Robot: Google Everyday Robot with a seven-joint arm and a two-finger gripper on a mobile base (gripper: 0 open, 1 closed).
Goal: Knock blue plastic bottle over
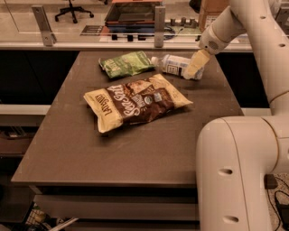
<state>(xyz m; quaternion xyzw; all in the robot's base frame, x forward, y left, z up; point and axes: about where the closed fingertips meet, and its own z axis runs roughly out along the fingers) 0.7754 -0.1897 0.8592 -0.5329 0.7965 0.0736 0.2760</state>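
blue plastic bottle (171, 66) is lying on its side at the far right part of the table (135, 158), white cap pointing left, label facing up and toward the camera. gripper (190, 72) is hanging at the bottle's right end, reaching down from the right and overlapping the bottle's base in this view; contact looks likely but cannot confirm. cannot tell whether the gripper is open or closed, since it is showing as one tan wedge from this angle. white arm (253, 31) is coming in from the upper right, and the robot's big white body (239, 171) is filling the near right corner.

green snack bag (126, 64) is lying flat just left of the bottle's cap, near the far edge of the table. brown and yellow chip bag (137, 103) is lying flat at the table's middle, angled, nearer than both, apart from the bottle. office chair (70, 8) is showing far back on the left.
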